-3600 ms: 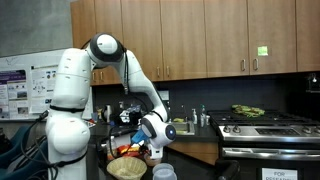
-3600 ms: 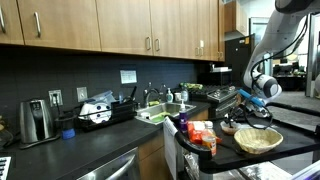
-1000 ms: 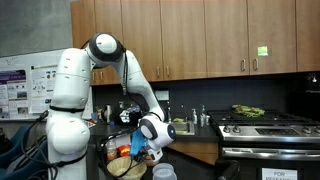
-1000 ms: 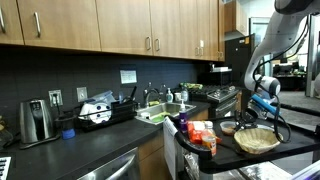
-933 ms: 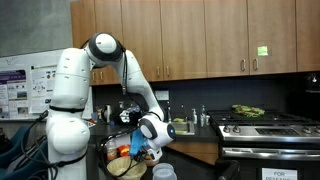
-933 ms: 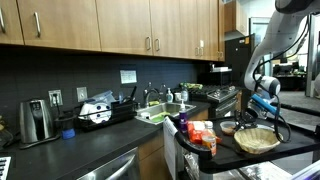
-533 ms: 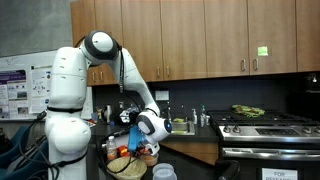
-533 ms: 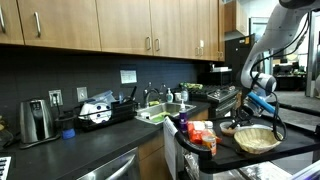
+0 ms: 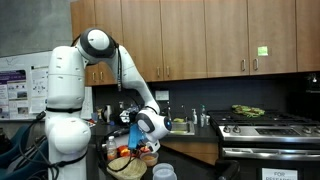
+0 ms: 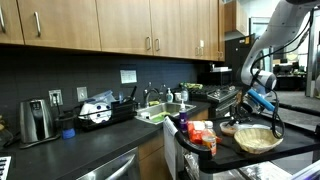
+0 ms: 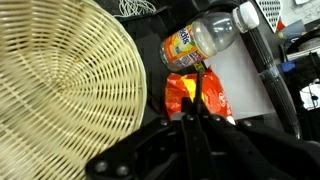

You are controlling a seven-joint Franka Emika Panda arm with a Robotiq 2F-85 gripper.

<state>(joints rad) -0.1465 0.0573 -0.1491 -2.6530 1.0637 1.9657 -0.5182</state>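
My gripper (image 11: 198, 98) is shut, its fingers pressed into one thin dark line, and they hold something thin that I can't make out. It hangs over an orange-red snack bag (image 11: 212, 98) lying on a white sheet (image 11: 240, 80). A clear bottle with an orange label (image 11: 200, 40) lies just beyond the bag. A round woven basket (image 11: 60, 90) fills the left of the wrist view. In both exterior views the gripper (image 9: 141, 139) (image 10: 262, 104) is above the counter, beside the basket (image 9: 125, 167) (image 10: 257, 140).
Snack packets (image 10: 203, 135) and a small bowl (image 10: 229, 127) stand on the same dark counter. A sink (image 10: 165, 113), a dish rack (image 10: 100, 112) and a kettle (image 10: 36, 120) line the back counter. A stove (image 9: 265, 126) is at the far side. Cables (image 11: 135, 8) lie past the basket.
The arm has moved a little sideways; the gripper is now nearer the bag and bottle. Fingers stay shut.
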